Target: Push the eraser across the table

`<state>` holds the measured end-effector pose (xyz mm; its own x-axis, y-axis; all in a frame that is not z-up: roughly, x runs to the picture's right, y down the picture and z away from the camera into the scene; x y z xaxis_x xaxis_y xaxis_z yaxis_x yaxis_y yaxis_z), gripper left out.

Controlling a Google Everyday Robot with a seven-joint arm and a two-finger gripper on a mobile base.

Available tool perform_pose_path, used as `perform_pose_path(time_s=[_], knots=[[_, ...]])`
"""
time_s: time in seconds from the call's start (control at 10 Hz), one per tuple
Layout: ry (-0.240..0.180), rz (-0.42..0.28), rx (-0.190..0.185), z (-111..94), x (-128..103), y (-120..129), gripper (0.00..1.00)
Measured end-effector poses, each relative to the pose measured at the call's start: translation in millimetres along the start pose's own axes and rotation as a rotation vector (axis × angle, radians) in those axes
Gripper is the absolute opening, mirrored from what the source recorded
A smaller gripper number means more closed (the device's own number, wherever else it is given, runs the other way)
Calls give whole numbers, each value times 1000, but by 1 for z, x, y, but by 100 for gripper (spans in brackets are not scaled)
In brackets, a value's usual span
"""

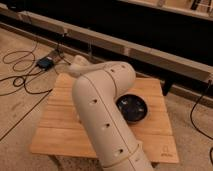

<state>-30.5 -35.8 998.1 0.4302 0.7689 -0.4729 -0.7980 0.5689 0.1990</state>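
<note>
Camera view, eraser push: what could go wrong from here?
1. The arm covers the middle of the table. The eraser and the gripper, somewhere behind the arm, are hidden, so contact cannot be checked.
2. The dark bowl sits right beside the arm; a sideways sweep might knock it.
3. A push outward could send the eraser off the table.
</note>
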Motion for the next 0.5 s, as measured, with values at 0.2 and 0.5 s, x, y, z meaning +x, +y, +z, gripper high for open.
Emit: perform_pose_path(time_s=[0.2,0.5], knots=[[17,5,14,5,4,-11,80],[44,16,32,13,10,-26,80]])
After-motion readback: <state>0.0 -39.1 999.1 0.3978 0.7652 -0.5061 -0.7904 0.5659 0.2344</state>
